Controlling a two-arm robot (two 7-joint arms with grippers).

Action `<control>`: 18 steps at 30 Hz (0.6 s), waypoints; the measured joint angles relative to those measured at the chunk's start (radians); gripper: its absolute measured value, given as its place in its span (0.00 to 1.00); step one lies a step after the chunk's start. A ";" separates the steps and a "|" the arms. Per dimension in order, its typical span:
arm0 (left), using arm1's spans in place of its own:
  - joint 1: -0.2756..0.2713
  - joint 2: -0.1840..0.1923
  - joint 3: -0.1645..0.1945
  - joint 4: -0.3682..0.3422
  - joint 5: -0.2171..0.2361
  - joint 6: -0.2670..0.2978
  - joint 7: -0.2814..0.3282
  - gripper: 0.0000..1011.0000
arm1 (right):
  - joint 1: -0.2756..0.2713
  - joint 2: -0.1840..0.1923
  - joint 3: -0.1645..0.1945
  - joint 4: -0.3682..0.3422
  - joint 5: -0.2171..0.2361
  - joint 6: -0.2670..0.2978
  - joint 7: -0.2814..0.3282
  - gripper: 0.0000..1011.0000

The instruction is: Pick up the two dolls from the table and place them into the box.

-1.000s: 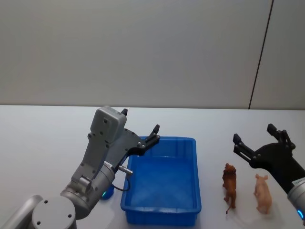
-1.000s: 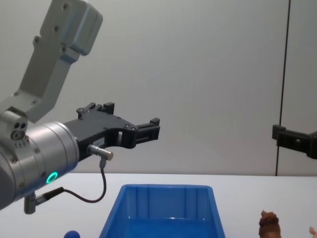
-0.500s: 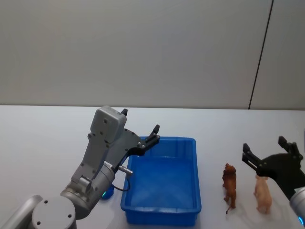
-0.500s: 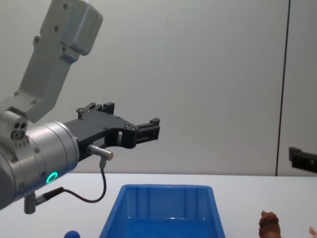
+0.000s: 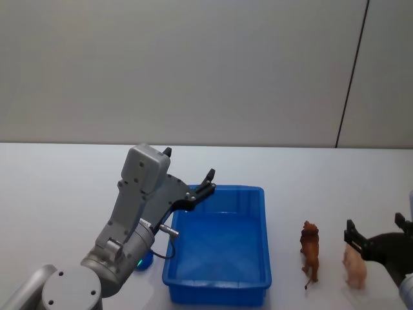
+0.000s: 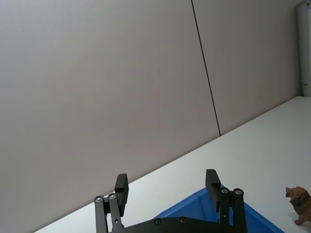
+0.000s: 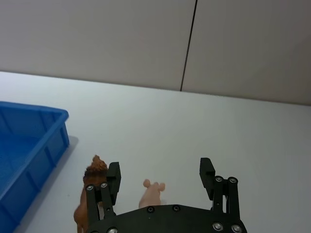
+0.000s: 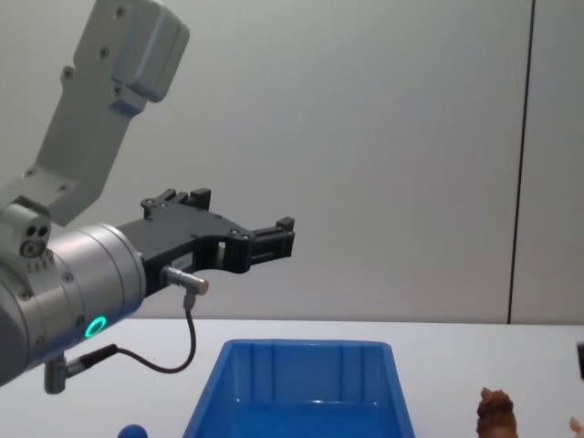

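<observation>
The reddish-brown doll (image 5: 310, 252) and the pale pink doll (image 5: 354, 265) stand side by side on the white table (image 5: 58, 187), right of the blue box (image 5: 217, 284). My right gripper (image 5: 377, 229) is open and low, just behind and over the pink doll. In the right wrist view the pink doll (image 7: 151, 193) sits between the spread fingers of that gripper (image 7: 160, 167), and the brown doll (image 7: 92, 182) is by one finger. My left gripper (image 5: 190, 163) hangs open and empty above the box's far left corner.
A small blue ball (image 5: 145, 260) lies on the table left of the box, partly behind my left arm. The box is empty inside. A grey wall with a dark vertical seam (image 5: 352, 77) stands behind the table.
My right gripper has dropped lower and drawn back toward the pink doll, still open. The left arm, box and both dolls have not moved.
</observation>
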 joint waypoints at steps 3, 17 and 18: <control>0.000 0.000 0.000 0.000 0.000 0.000 0.000 0.99 | -0.001 -0.005 0.001 0.017 0.000 0.011 -0.008 0.99; 0.000 0.000 0.000 0.000 0.000 0.000 0.000 0.99 | 0.010 -0.035 0.000 0.115 0.009 0.024 -0.003 0.99; 0.000 0.000 0.000 0.000 0.000 0.000 0.000 0.99 | 0.011 -0.037 -0.001 0.122 0.010 0.023 0.000 0.99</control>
